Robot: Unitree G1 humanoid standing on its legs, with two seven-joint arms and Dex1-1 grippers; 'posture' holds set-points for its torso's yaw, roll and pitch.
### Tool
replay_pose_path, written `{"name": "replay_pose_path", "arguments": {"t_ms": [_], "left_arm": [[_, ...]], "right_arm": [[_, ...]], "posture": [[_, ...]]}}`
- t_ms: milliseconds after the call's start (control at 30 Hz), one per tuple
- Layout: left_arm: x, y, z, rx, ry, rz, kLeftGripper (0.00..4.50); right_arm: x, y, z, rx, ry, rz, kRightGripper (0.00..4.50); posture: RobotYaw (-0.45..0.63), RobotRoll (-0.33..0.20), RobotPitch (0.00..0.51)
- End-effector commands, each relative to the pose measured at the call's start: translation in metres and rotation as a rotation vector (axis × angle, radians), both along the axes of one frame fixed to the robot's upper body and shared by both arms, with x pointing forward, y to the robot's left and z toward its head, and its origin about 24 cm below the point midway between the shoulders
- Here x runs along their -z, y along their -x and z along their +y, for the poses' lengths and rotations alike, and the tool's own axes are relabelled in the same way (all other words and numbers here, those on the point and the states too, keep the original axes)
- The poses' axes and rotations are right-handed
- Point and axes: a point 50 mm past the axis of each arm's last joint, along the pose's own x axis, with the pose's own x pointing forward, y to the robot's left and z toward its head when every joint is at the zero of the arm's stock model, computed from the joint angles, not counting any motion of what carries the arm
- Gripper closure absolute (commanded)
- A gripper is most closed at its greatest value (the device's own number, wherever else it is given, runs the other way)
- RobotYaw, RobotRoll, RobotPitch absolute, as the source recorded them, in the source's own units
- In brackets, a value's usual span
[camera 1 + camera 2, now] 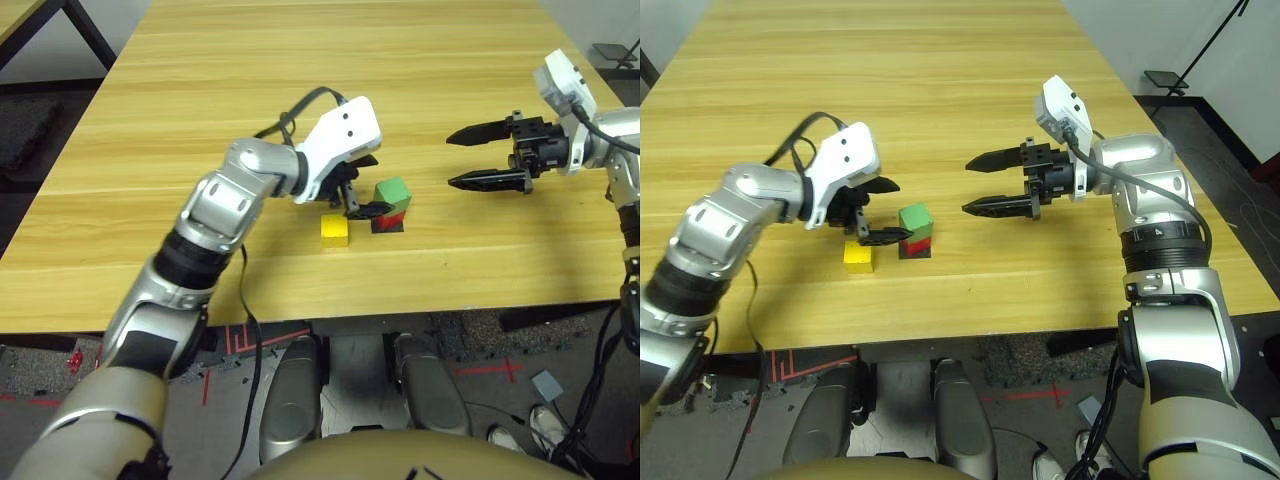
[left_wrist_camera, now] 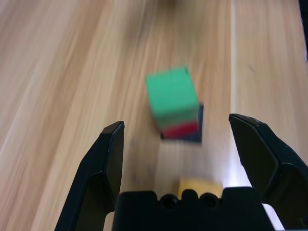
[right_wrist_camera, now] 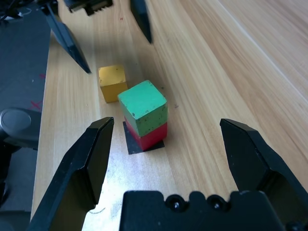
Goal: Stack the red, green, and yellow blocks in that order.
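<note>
Right now the green block [image 3: 143, 106] sits on top of the red block [image 3: 150, 136], a bit turned so the edges do not line up. The red block stands on a flat black square patch [image 3: 134, 144] on the wooden table [image 1: 250, 90], near the front edge. The yellow block [image 3: 112, 82] sits alone on the table, just to the left of the stack and not touching it.

The left gripper [image 1: 880, 212] is just left of the stack, above the yellow block. Its two black fingers are spread wide and hold nothing. In the right eye view its lower fingertip looks very close to the stack, maybe touching the red block, but I cannot be sure. In the left eye view that finger covers part of the red block. In the left wrist view the yellow block [image 2: 199, 185] is partly hidden behind the gripper's own base.

The right gripper [image 1: 455, 158] hangs well to the right of the blocks, pointing left at them. Its fingers are wide apart too, and it holds nothing.

Black cables [image 1: 300, 110] loop over the left arm. At the far left, a dark table leg [image 1: 85, 30] is cut off by the edge.
</note>
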Motion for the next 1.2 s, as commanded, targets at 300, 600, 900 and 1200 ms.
{"name": "replay_pose_path", "arguments": {"t_ms": [300,600,900,1200], "left_arm": [[0.047,-0.010,0.017,-0.011,-0.023,0.056,0.04],[0.070,-0.021,0.022,0.021,-0.072,0.070,0.04],[0.074,-0.020,0.019,-0.035,-0.036,0.144,2.06],[0.021,-0.015,0.008,-0.110,0.019,0.115,2.56]], "right_arm": [[-0.008,-0.004,0.004,-0.027,0.004,-0.025,0.00],[-0.008,-0.001,-0.001,-0.011,0.008,-0.022,0.00],[-0.007,0.001,-0.003,0.006,0.006,-0.021,0.00],[-0.003,0.000,-0.002,0.007,-0.001,-0.020,0.00]], "posture": [[0.22,-0.047,0.132],[0.19,-0.048,0.134],[0.19,-0.041,0.126],[0.22,-0.018,0.122]]}}
